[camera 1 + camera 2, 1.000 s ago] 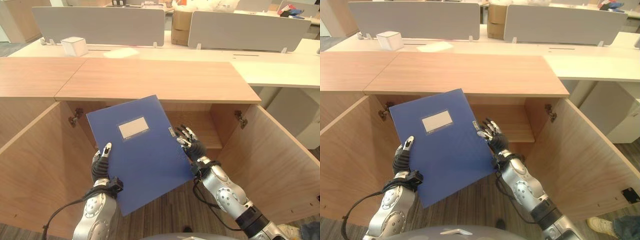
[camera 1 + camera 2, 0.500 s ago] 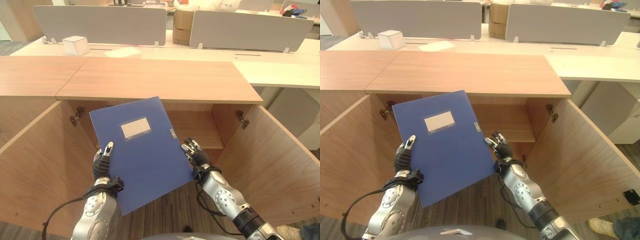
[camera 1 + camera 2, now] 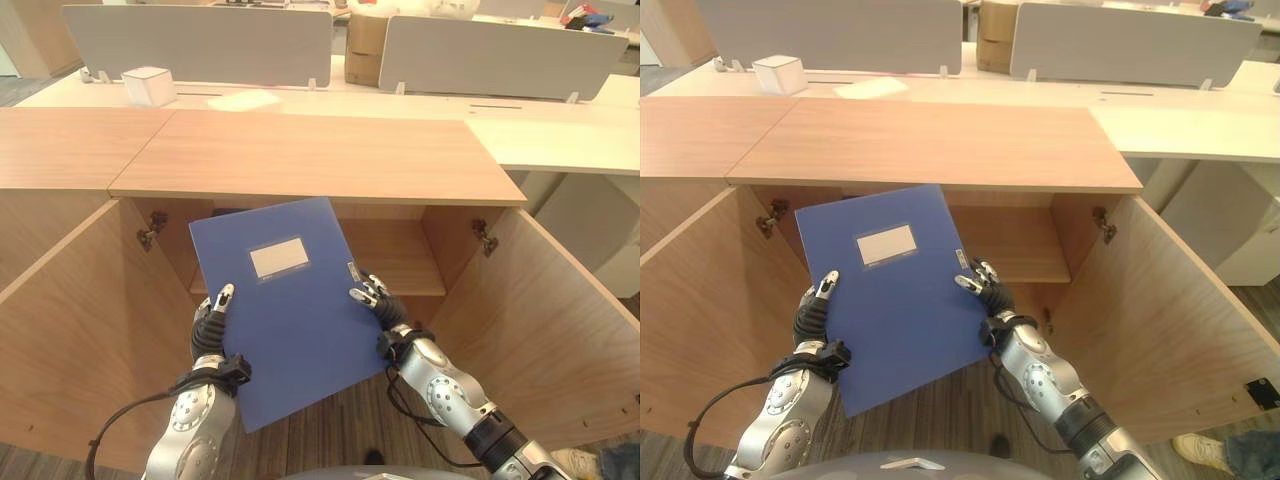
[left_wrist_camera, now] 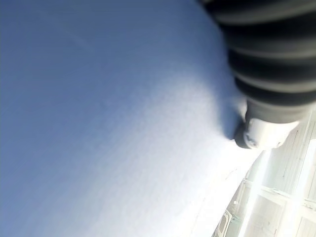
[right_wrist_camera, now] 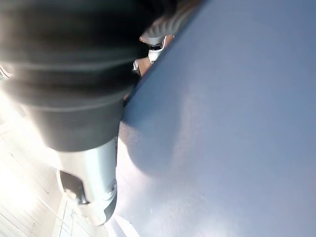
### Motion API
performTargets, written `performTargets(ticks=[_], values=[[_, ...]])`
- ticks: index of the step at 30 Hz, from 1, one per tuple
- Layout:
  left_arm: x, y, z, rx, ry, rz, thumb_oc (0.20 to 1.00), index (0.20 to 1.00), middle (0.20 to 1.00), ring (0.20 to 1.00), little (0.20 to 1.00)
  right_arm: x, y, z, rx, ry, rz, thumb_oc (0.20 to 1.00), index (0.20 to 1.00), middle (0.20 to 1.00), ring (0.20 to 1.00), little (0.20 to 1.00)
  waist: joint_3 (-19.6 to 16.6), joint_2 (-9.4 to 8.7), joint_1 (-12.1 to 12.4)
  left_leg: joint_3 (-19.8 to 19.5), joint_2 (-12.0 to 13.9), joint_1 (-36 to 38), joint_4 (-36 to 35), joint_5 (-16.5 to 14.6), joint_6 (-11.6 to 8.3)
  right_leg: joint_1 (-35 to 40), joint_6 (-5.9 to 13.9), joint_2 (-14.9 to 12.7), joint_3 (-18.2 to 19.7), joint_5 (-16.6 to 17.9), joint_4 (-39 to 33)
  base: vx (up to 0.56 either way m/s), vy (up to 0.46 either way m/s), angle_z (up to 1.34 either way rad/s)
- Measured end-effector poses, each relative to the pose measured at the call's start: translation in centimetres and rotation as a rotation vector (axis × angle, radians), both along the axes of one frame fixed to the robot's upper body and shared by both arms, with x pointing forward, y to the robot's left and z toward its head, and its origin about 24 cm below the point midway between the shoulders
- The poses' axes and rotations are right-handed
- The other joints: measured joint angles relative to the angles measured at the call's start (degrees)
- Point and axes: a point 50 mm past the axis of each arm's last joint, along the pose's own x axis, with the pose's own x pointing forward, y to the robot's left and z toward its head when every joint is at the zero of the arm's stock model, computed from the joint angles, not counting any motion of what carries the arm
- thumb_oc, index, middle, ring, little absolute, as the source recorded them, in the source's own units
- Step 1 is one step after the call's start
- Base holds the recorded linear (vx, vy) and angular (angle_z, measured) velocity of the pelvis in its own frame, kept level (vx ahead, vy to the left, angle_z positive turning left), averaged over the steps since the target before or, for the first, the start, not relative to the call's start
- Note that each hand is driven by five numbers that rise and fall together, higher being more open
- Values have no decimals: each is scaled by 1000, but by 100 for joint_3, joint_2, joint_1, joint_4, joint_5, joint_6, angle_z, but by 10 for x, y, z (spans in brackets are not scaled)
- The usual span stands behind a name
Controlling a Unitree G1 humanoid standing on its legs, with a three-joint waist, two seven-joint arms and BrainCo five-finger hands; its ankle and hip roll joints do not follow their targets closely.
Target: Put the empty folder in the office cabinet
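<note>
I hold a blue folder with a white label tilted in front of the open office cabinet. My left hand grips its left edge, thumb on the front and the fingers behind it. At the right edge my right hand is held open at the cover. The folder's blue surface lies close against the left hand, and the same blue cover sits by the right hand. Behind the folder, a dark object lies in the cabinet at the left.
Both cabinet doors stand swung out, the left door and the right door flanking my arms. Behind the cabinet top is a desk with a white box, grey partitions and a cardboard box. A person's shoe shows at lower right.
The folder has shifted a little to the right and turned more upright. My right hand moved down along its right edge; the left hand kept its hold.
</note>
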Motion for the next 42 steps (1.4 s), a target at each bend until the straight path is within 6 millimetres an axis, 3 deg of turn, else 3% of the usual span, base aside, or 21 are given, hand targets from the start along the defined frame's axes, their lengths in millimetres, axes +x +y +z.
performTargets(ticks=[9, 24, 25, 26, 27, 28, 29, 40, 41, 42], values=[[1, 4, 2, -21, -11, 21, 200, 200, 200, 200, 200, 6, 5, 17, -15, -107, 112, 1000, 1000, 1000, 1000, 1000, 23, 2, 17, -12, -2, 8, 4, 2, -1, -2, -1, -2, -10, 2, 9, 0, 0, 0], [1, 1, 3, -60, -23, 31, 200, 200, 200, 200, 200, 7, 2, 21, -3, -142, 112, 1000, 1000, 1000, 1000, 1000, 22, 2, 7, -27, -2, 6, 3, 8, -2, 6, -1, -5, -28, 3, 13, 0, 0, 0], [2, 0, 3, -64, -23, 33, 200, 200, 200, 200, 200, 7, 2, 22, 0, -150, 106, 909, 909, 909, 909, 909, 22, 1, 7, -27, -2, 7, 3, 9, -2, 5, -1, -5, -27, 3, 19, 0, 0, 0], [2, 0, 3, -65, -24, 33, 200, 200, 200, 200, 200, 7, 1, 22, 1, -151, 105, 570, 570, 570, 570, 570, 21, 2, 5, -27, -2, 8, 4, 9, -2, 6, -1, -4, -27, 4, 20, 0, 0, 0], [2, 0, 3, -66, -24, 34, 200, 200, 200, 200, 200, 7, 1, 23, 2, -152, 105, 407, 407, 407, 407, 407, 21, 2, 3, -27, -3, 10, 4, 9, -2, 5, -2, -4, -26, 4, 22, 0, 0, 0], [2, 0, 3, -66, -24, 34, 200, 200, 200, 200, 200, 7, 1, 23, 2, -153, 105, 407, 407, 407, 407, 407, 21, 2, 3, -27, -3, 11, 4, 10, -2, 5, -3, -4, -26, 5, 23, 0, 0, 0], [2, 0, 3, -67, -26, 35, 200, 200, 200, 200, 200, 8, 1, 23, 14, -148, 98, 200, 200, 200, 200, 200, 21, 2, 0, -27, -3, 12, 4, 10, -2, 5, -4, -4, -25, 5, 23, 0, 0, 0], [1, -2, 3, -83, -35, 33, 200, 200, 200, 200, 200, 9, -2, 24, 39, -143, 77, 200, 200, 200, 200, 200, 17, 0, -4, -26, -2, 17, 4, 16, -4, 8, -6, -3, -20, 10, 24, 0, 0, 0], [1, -2, 3, -83, -34, 31, 1000, 1000, 1000, 1000, 1000, 8, -3, 23, 39, -139, 75, 200, 200, 200, 200, 200, 16, 0, -3, -25, -3, 16, 4, 16, -5, 9, -6, -3, -20, 10, 24, 0, 0, 0], [1, -2, 3, -89, -31, 31, 1000, 1000, 1000, 1000, 1000, 8, -3, 23, 40, -140, 73, 200, 200, 200, 200, 200, 16, 0, -5, -25, -2, 17, 4, 18, -5, 8, -6, -3, -20, 11, 25, 0, 0, 0]])
